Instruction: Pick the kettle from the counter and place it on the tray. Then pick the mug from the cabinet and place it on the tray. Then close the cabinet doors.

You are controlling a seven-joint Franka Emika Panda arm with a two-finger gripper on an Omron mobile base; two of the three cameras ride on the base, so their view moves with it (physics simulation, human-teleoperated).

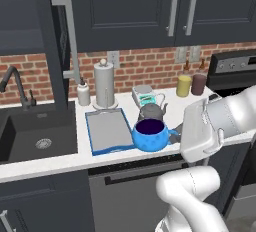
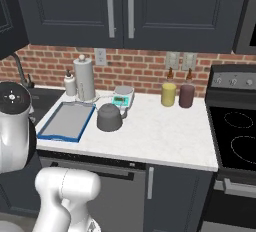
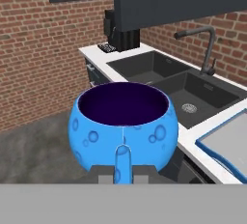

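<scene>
While the jaws of the gripper point(image 3: 123, 174) are pinched together on its small side handle, the mug point(image 3: 123, 124) hangs upright straight ahead of them, off the counter point(image 1: 60, 162). Beyond the mug in the left base view sits the kettle point(image 1: 152, 111), partly hidden by it and not on the tray point(image 1: 106, 132); the tray lies just beside the mug, bare. Farther off, a sink point(image 3: 185, 90) is sunk into the counter. Mug and handle hide most of the fingertips.

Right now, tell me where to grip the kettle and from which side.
Take the kettle by its thin arched handle, coming down from above: it stands upright on the counter, and its squat round body likely outspans the jaws.
</scene>
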